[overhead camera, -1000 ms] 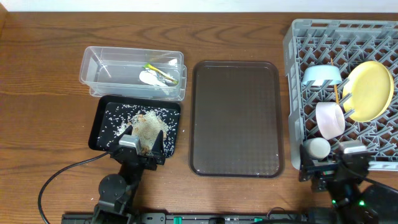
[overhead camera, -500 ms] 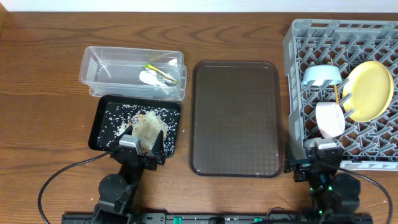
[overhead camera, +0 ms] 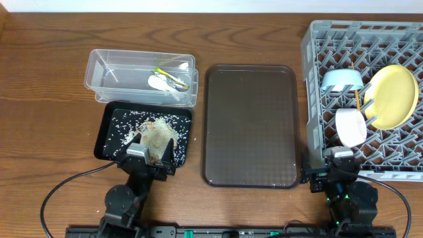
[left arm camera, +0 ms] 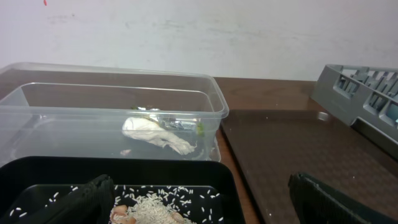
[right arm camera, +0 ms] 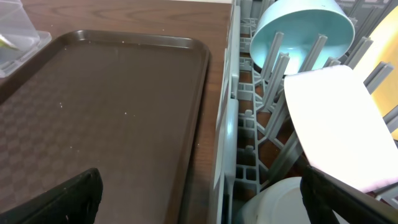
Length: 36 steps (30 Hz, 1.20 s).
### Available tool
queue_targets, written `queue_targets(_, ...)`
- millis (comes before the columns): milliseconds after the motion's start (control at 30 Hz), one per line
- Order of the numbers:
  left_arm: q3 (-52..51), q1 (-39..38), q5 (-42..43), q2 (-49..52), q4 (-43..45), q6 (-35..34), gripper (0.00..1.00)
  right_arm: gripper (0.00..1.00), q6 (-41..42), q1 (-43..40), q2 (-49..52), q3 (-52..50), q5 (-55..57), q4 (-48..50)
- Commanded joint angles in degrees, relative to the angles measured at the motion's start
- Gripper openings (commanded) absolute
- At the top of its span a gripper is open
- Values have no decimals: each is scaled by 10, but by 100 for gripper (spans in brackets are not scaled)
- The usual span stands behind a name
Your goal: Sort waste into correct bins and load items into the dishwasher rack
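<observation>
The clear tub [overhead camera: 106, 69] holds the green-and-orange wrapper [overhead camera: 170, 77] and the white plastic scrap [overhead camera: 157, 83], which also shows in the left wrist view [left arm camera: 152, 132]. The black tray [overhead camera: 106, 125] holds rice and brown scraps [overhead camera: 155, 132]. My left gripper [overhead camera: 151, 158] is open and empty over the tray's near edge. The grey rack [overhead camera: 316, 39] holds the yellow plate [overhead camera: 391, 96], the light-blue bowl [overhead camera: 342, 79], the pinkish-white bowl [overhead camera: 350, 127] and a chopstick [overhead camera: 357, 99]. My right gripper [overhead camera: 337, 165] is open and empty at the rack's near left corner, over the white cup [right arm camera: 280, 202].
The dark brown serving tray [overhead camera: 250, 125] lies between the bins and the rack, with a few specks on it. The wooden table [overhead camera: 46, 99] extends left of the bins. Both arm bases sit at the table's front edge.
My right arm has moved left along the rack's front edge and now covers the white cup in the overhead view. The left arm has not moved.
</observation>
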Motion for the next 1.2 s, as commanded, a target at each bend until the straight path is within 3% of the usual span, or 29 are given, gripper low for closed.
queue_targets(0,-9,2,-5,-1,-20,9,91,99,10,-7,-5,-3,3,2)
queue_targets(700,-9,2,-5,-1,-20,9,91,99,9,-6,-5,-4,16,6)
queue_targets(833,-9,2,-5,-1,-20,9,91,99,9,-6,-5,-19,52,80)
queue_targets(967,-9,2,-5,-1,-20,9,91,99,10,-6,-5,-78,50,258)
queue_targets(1167,-9,2,-5,-1,-20,9,91,99,10,-6,-5,-82,51,261)
